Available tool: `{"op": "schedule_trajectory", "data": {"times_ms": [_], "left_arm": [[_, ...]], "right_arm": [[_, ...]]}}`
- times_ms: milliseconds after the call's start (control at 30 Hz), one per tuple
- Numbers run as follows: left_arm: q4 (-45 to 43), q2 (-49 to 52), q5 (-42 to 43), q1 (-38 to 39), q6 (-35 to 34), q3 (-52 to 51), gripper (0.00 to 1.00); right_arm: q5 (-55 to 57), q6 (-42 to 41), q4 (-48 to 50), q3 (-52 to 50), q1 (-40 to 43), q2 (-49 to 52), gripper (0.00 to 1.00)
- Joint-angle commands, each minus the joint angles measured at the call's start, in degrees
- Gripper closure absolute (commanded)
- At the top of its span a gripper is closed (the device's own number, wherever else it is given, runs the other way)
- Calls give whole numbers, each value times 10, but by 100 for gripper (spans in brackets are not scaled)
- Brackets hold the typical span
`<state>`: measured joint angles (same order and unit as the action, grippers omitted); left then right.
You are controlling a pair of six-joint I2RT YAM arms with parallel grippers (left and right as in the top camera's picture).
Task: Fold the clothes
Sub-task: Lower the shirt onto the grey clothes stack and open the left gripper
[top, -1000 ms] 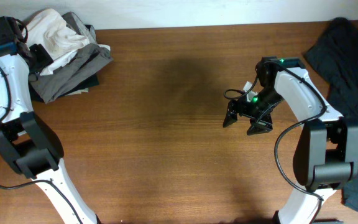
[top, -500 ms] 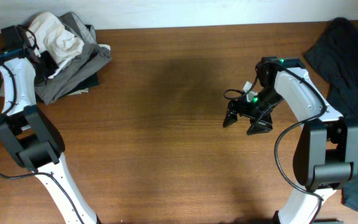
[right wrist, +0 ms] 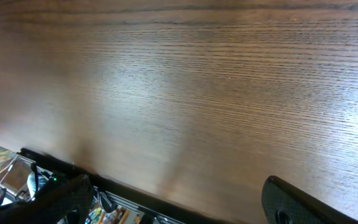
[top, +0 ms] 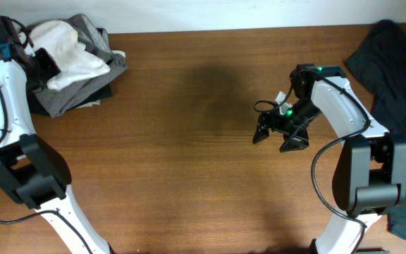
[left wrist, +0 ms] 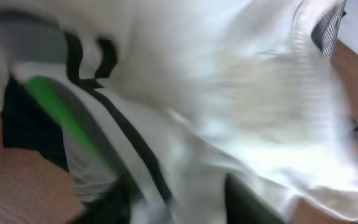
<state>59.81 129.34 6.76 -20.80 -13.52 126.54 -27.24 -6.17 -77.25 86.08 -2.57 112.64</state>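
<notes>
A pile of clothes lies at the table's far left corner: a white garment on top of grey clothing. My left gripper is at this pile, partly open at the white garment. In the blurred left wrist view the white cloth fills the frame and runs between my fingers. My right gripper is open and empty, low over bare wood right of centre. The right wrist view shows its fingertips, the table and some clutter beyond the table's edge.
A large dark garment lies at the table's right side and hangs over the right edge. The brown wooden table stretches between the two arms. A white wall runs behind the table's far edge.
My left arm has risen and turned a little, and the white garment has been pulled out flatter toward the right over the grey pile. The right arm has not moved.
</notes>
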Motion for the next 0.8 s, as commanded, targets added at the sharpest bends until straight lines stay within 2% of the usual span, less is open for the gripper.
{"op": "schedule_trajectory", "data": {"times_ms": [0, 100, 267, 300, 333, 367, 400, 433, 467, 600, 667, 767], "left_arm": [[1, -9, 8, 0, -3, 4, 24], [-19, -9, -6, 0, -3, 4, 17], [-92, -8, -9, 1, -4, 4, 17], [-105, -8, -2, 1, -3, 4, 24], [-126, -4, 13, 1, -4, 4, 38], [-138, 2, 27, 3, -3, 4, 61], [-144, 11, 40, 7, -3, 4, 76], [-146, 19, 42, 11, -3, 3, 88], [-149, 33, 42, 20, -3, 3, 96], [-165, 99, 42, 54, -3, 3, 99], [-163, 128, 75, 71, 3, 3, 99], [-163, 126, 104, 83, 3, 4, 99]], "right_arm": [[-5, 2, 1, 8, -4, -20, 9], [-5, 2, 1, 8, -4, -20, 9], [-5, 2, 1, 8, -4, -20, 9], [-5, 2, 1, 8, -4, -20, 9], [-5, 2, 2, 8, -4, -20, 9], [-5, 2, 3, 8, -4, -20, 9], [-6, 2, 4, 8, -4, -20, 9], [-6, 2, 4, 8, -4, -20, 10], [-6, 2, 3, 8, -4, -20, 9], [-6, 2, 3, 8, -4, -20, 9], [-6, 2, 2, 8, -4, -20, 9], [-5, 2, 1, 8, -4, -20, 9]]}}
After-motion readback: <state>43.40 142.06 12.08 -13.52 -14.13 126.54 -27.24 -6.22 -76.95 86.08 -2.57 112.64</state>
